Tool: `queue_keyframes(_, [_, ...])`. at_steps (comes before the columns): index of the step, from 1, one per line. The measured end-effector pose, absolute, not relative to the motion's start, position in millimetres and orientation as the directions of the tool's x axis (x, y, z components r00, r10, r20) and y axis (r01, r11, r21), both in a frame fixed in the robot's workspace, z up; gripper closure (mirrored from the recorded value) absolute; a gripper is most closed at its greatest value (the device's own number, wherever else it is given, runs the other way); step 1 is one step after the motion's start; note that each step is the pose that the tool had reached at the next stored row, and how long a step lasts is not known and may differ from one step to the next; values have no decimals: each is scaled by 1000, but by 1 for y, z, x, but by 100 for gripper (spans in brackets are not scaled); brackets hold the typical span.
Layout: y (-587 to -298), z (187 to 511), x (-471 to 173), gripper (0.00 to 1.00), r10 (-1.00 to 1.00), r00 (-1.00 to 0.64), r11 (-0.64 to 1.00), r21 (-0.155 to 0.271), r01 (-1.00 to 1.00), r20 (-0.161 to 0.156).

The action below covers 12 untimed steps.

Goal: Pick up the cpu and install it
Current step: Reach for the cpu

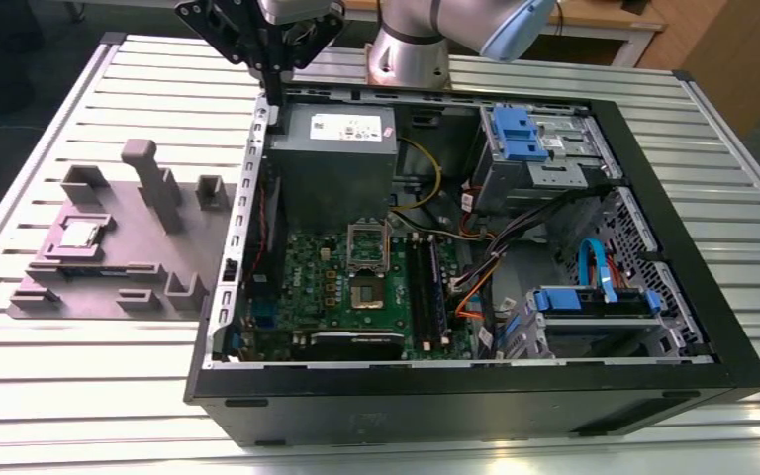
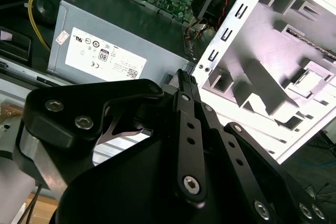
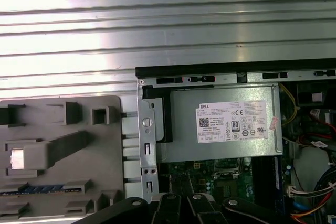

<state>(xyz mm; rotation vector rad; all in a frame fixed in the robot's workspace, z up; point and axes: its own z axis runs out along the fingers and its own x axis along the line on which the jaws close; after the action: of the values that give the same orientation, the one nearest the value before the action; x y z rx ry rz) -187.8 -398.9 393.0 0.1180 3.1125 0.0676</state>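
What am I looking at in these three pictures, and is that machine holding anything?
The machine is a robot arm with a black gripper. The exterior view comes from a camera off the arm; both wrist views come from cameras riding near the gripper. On the slatted metal table lie an open computer case and a grey holder tray. The cpu, a small silver square, rests in that tray. The gripper hovers over the case's edge by the power supply, its fingers seemingly closed on nothing.

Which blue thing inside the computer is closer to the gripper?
The blue bracket near the arm's base is closer to the gripper. The other blue bracket sits at the opposite end of the case.
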Motion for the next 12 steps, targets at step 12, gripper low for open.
queue_keyframes(12, [-399, 393, -195, 90, 76, -997, 996, 44, 75, -24])
